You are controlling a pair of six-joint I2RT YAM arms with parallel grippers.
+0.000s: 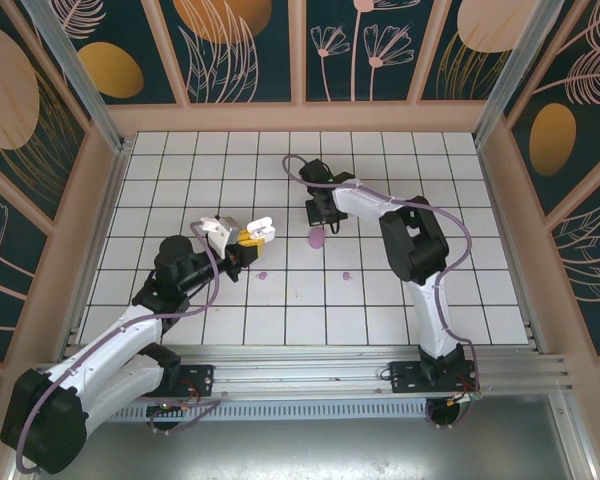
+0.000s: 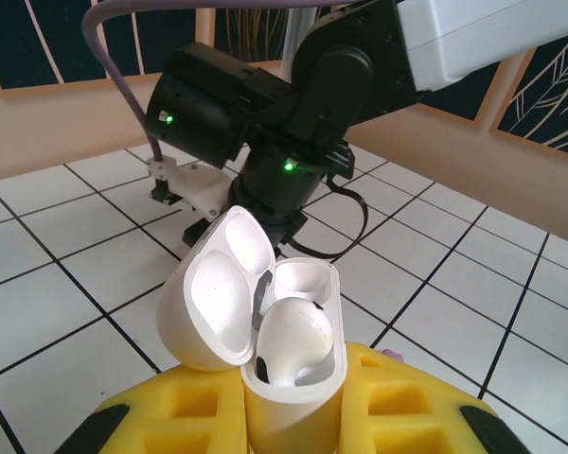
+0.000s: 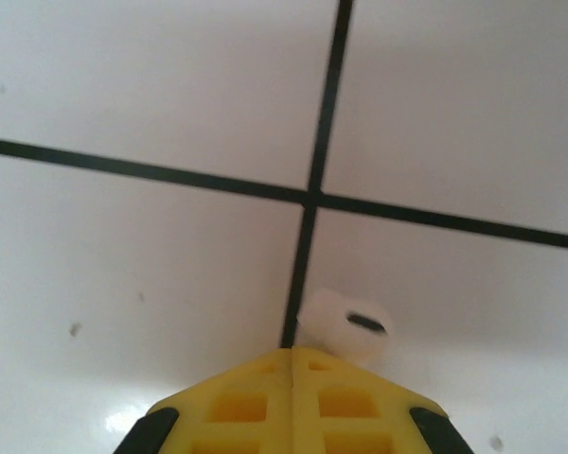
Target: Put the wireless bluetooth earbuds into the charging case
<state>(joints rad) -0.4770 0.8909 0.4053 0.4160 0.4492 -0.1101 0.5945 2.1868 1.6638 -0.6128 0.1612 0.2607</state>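
Note:
My left gripper [image 1: 244, 238] [image 2: 293, 402] is shut on the white charging case [image 2: 289, 416], held upright with its lid [image 2: 213, 298] swung open to the left. One white earbud [image 2: 293, 342] sits in the near slot; the far slot [image 2: 305, 277] is bare. My right gripper [image 1: 321, 213] [image 3: 293, 353] points down at the tiles, its yellow fingers pressed together. A second white earbud [image 3: 346, 323] lies on the tile just past the tips, to the right of their seam, not between them. Two pale purple earbuds [image 1: 263, 274] [image 1: 347, 274] lie loose on the tiles.
A purple case [image 1: 316, 238] rests on the tiles just below the right gripper. The right arm's wrist [image 2: 265, 104] looms close behind the held white case. Pink walls [image 1: 300, 117] ring the tiled floor, with open tiles along the front row [image 1: 380, 320].

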